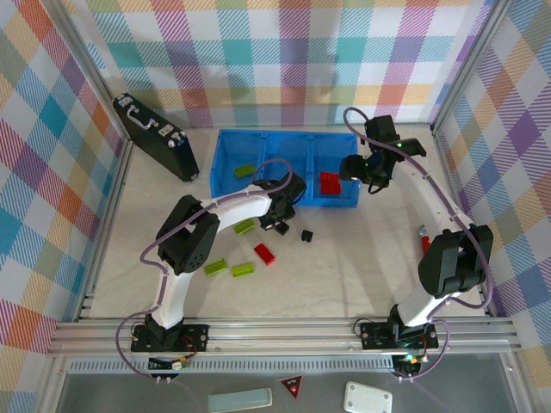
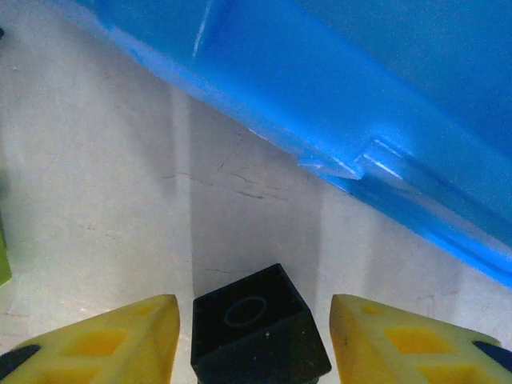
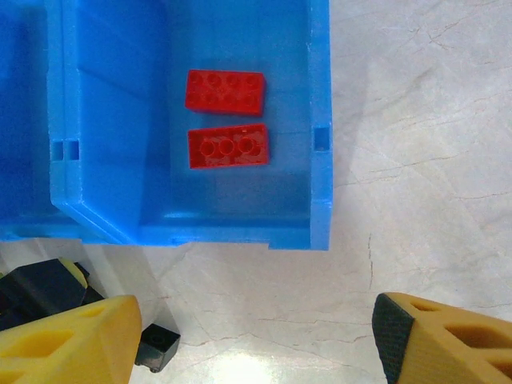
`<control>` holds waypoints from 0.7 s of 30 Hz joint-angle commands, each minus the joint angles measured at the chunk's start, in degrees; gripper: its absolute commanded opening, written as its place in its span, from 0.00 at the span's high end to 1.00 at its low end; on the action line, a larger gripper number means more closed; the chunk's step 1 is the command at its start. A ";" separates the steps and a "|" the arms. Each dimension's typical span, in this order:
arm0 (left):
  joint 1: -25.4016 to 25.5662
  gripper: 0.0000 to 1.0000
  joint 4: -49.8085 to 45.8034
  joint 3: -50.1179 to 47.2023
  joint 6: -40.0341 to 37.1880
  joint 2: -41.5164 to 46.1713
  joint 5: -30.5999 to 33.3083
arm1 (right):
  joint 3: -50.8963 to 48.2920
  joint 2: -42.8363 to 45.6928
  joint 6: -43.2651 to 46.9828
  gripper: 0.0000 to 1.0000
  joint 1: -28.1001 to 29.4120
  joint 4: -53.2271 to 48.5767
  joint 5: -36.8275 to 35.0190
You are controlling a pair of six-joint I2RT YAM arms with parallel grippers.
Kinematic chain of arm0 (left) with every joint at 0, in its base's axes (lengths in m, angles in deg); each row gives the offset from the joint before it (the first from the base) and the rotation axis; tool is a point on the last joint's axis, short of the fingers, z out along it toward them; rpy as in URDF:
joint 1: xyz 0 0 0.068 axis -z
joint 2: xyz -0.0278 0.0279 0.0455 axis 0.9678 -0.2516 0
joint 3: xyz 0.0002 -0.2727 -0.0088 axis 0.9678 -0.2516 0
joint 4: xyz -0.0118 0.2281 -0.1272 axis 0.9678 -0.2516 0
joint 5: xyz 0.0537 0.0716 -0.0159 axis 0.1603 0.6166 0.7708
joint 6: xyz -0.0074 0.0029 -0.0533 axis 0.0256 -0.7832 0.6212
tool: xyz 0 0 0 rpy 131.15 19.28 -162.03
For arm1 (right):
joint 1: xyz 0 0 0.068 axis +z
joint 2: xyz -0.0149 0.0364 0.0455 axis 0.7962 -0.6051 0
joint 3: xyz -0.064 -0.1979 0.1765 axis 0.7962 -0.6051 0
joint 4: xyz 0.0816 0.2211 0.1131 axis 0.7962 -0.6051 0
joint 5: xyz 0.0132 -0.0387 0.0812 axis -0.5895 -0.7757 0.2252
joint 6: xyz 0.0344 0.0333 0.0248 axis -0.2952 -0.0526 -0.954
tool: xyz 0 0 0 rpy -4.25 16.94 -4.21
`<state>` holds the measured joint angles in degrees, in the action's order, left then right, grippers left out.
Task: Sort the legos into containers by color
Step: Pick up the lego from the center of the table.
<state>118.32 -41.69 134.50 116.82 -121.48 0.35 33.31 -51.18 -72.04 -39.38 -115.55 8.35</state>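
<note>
Over the table (image 1: 344, 275), low left jaws loosely straddle a black lego (image 2: 260, 336); right jaws gape.

1. Top external: you look down from high above the near edge over the whole table (image 1: 344, 275).
2. Left wrist: you sit low, close to the blue tray (image 2: 360, 88) wall.
3. Right wrist: you look down into that tray, shared by all views.

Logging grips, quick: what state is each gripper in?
Left gripper: open, straddling a black brick, gaps on both sides.
Right gripper: open, empty.
</note>
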 commanded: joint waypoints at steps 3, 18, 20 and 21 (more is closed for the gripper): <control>0.24 0.54 0.22 0.48 -0.25 -0.25 1.30 | -0.10 2.70 1.05 0.23 -0.38 -0.24 0.60; 0.19 0.65 -0.53 -0.22 -4.09 2.75 2.20 | -2.25 5.43 0.71 0.23 -0.31 -1.88 0.81; 0.18 0.65 -0.75 -0.72 -4.83 3.95 2.70 | -4.03 6.31 0.55 0.23 -0.37 -1.82 0.75; 0.22 0.65 -0.81 -0.95 -5.27 4.61 2.73 | -5.02 6.84 0.44 0.23 -0.33 -1.83 0.67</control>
<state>118.32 -40.71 134.34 113.72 -121.13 1.46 30.45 -46.50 -72.09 -39.38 -116.09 8.35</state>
